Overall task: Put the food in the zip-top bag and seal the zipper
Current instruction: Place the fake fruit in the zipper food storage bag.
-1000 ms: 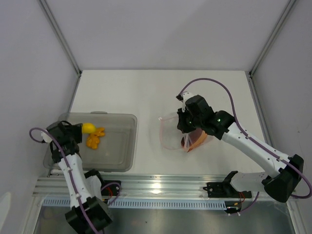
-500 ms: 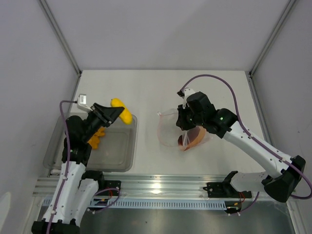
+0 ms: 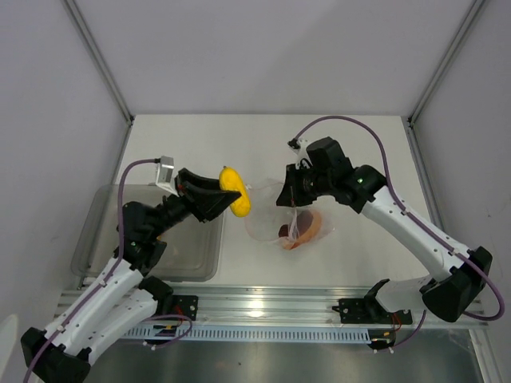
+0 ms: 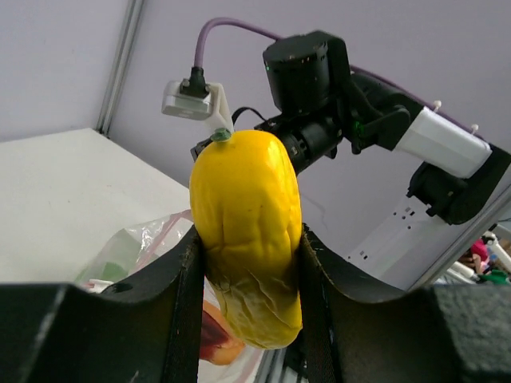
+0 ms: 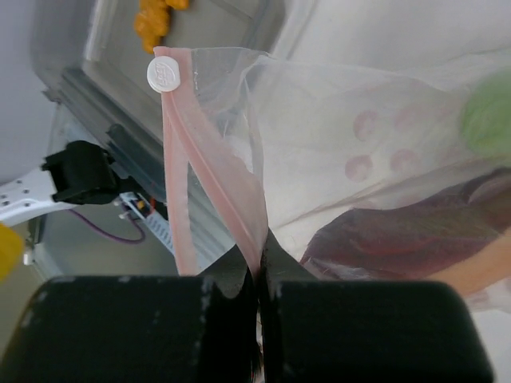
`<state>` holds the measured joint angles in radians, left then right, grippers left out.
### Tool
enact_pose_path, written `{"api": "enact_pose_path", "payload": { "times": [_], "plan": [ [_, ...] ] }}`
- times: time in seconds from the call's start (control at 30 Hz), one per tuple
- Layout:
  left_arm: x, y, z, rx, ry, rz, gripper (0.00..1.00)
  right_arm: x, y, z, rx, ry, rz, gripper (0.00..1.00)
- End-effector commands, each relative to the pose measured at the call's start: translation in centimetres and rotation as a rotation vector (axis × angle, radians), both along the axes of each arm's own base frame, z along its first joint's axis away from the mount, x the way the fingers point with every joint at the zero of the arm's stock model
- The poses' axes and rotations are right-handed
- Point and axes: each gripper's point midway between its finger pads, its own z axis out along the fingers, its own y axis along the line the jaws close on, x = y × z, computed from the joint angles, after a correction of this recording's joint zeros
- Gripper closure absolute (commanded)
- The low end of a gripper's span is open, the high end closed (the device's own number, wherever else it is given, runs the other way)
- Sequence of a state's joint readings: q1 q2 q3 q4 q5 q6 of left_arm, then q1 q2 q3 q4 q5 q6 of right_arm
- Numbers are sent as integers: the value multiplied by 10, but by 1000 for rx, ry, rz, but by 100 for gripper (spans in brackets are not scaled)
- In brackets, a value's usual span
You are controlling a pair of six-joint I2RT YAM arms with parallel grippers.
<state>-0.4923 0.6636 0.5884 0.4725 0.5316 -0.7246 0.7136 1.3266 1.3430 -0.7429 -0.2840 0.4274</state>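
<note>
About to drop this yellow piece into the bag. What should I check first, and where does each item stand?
1. Grip: the yellow piece sits clamped in the left gripper: ok.
2. Hold: the right gripper is shut on the zipper: ok.
3. Mouth of the zip-top bag open: ok, edges spread; wide enough for the piece: cannot tell.
4. Alignment: not ok, the yellow piece is at the bag's edge on the side of the bin, not over the mouth.
5. Contents: dark-red slice and green fruit inside the bag: ok.
</note>
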Motion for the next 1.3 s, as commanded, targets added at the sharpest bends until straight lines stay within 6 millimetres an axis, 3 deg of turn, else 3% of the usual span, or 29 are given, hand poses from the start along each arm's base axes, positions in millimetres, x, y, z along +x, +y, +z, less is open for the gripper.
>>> {"api": "enact_pose_path", "payload": {
  "times": [0.0, 0.17, 0.5, 0.83, 1.07, 1.1, 1.17, 1.2, 1.27],
  "plan": [
    [-8, -8, 30, -18, -214, 15, 99, 0, 11, 42, 130, 5, 25, 100],
    [5, -17, 28, -39, -267, 111, 99, 2, 7, 54, 225, 86, 9, 100],
    [8, -52, 24, -44, -350, 93, 99, 4, -7, 77, 366, 130, -15, 100],
    [25, -74, 9, 71, -432, 151, 92, 3, -9, 75, 413, 164, 1, 100],
    [44, -81, 11, 145, -465, 208, 90, 1, -10, 77, 423, 158, 11, 100],
    [47, -81, 10, 147, -457, 220, 86, 1, -10, 77, 423, 159, 13, 100],
    [56, -77, 6, 166, -421, 262, 62, 0, -11, 78, 427, 154, 17, 100],
    [60, -76, 3, 174, -394, 280, 44, 0, -11, 78, 427, 152, 20, 100],
    [65, -75, 3, 199, -365, 296, 26, -1, -12, 76, 426, 156, 18, 100]
  ]
}}
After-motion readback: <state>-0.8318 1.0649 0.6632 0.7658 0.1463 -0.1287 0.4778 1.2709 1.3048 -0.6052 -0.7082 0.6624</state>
